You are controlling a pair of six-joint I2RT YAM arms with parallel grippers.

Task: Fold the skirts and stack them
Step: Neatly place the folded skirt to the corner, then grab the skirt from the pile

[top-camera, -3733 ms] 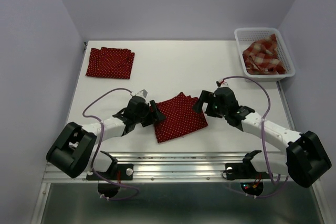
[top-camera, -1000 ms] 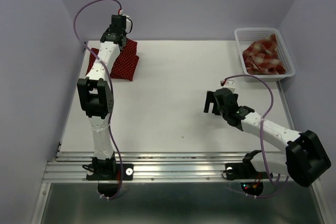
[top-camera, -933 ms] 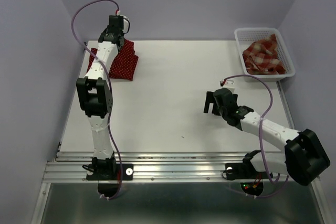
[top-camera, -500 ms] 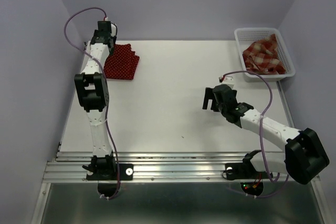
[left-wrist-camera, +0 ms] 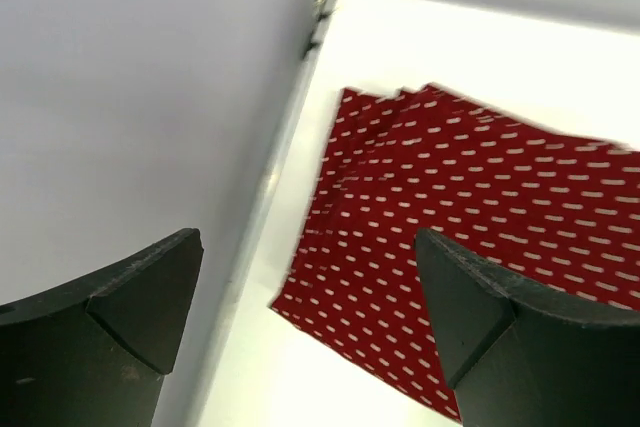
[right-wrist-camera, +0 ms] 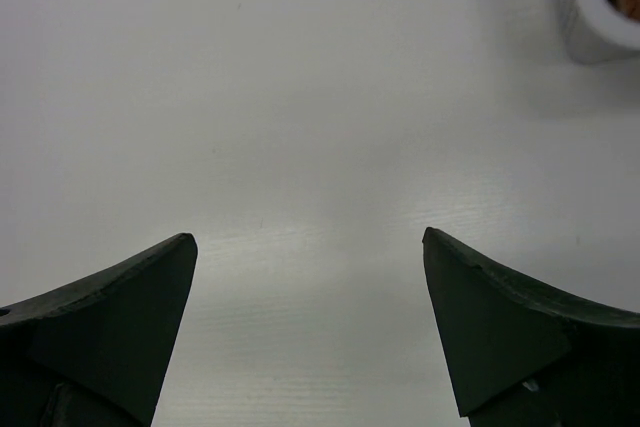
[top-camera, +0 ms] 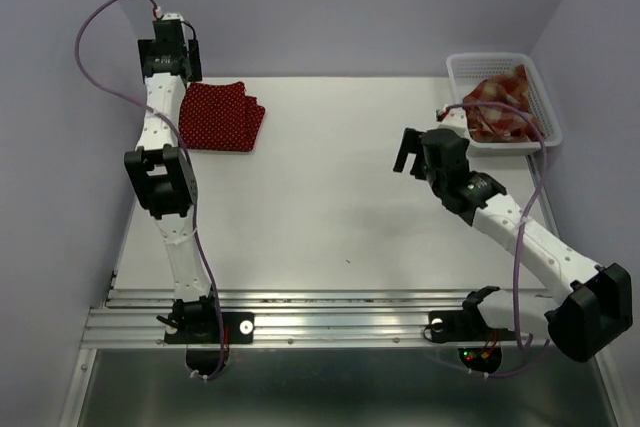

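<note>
Dark red polka-dot skirts (top-camera: 218,117) are stacked folded far left, the red-and-cream plaid skirt (top-camera: 503,107) is left unfolded in the white mesh basket (top-camera: 456,73), and the left claw (left-wrist-camera: 305,239) and right claw (right-wrist-camera: 307,235) are held wide, empty.

Our tally
We count two stacked polka-dot skirts (top-camera: 222,115), one plaid skirt (top-camera: 515,119), one white mesh basket (top-camera: 488,57), two robot arms (top-camera: 160,172) (top-camera: 520,232).

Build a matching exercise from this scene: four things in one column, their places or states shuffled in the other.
1. polka-dot skirts
2. plaid skirt
3. left gripper
4. right gripper

A. open, over bare table
B. inside the white basket
C. lying folded at the far left corner
D. open, over dotted cloth

Pairs: 1-C, 2-B, 3-D, 4-A
</note>
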